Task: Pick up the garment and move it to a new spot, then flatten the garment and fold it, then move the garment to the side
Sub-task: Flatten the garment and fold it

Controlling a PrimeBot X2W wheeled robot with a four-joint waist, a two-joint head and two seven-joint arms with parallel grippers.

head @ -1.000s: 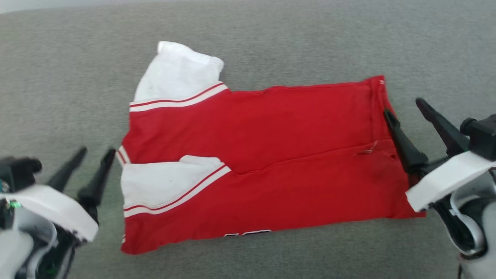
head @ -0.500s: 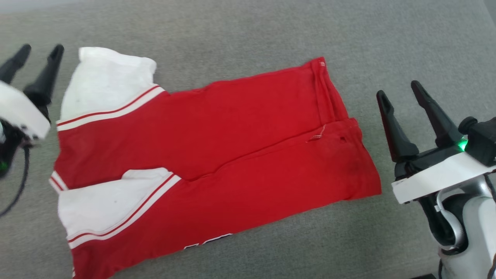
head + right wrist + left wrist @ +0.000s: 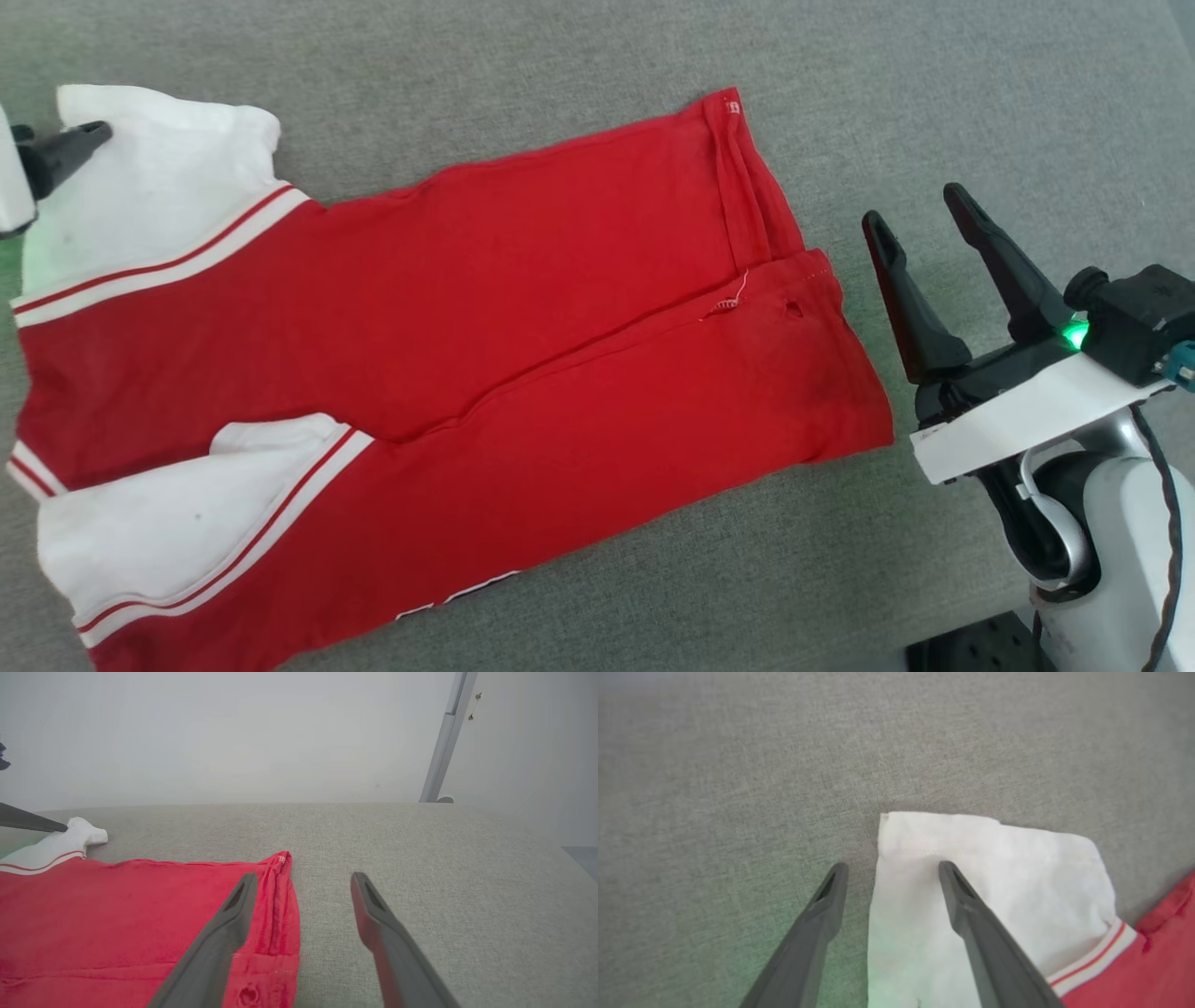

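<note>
Both gape wide, empty: left hand [image 3: 893, 865] over the garment [image 3: 523, 308], right hand [image 3: 915, 205] beside it.

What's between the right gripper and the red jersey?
Only a bare strip of grey upholstery, in the head view, separates the right gripper from the garment.

- A grey woven fabric surface [image 3: 934, 93] carries everything.
- The garment [image 3: 485, 317] lies flat on it, doubled over lengthwise, running from 8 o'clock to 2 o'clock in the head view.
- White lining panels [image 3: 159, 187] edged with striped trim [image 3: 168, 266] sit at its 10 and 7 o'clock corners.
- The red hem [image 3: 747, 187] lies toward 2 o'clock.
- A sliver of white-edged lettering [image 3: 457, 597] shows along the 6 o'clock edge.
</note>
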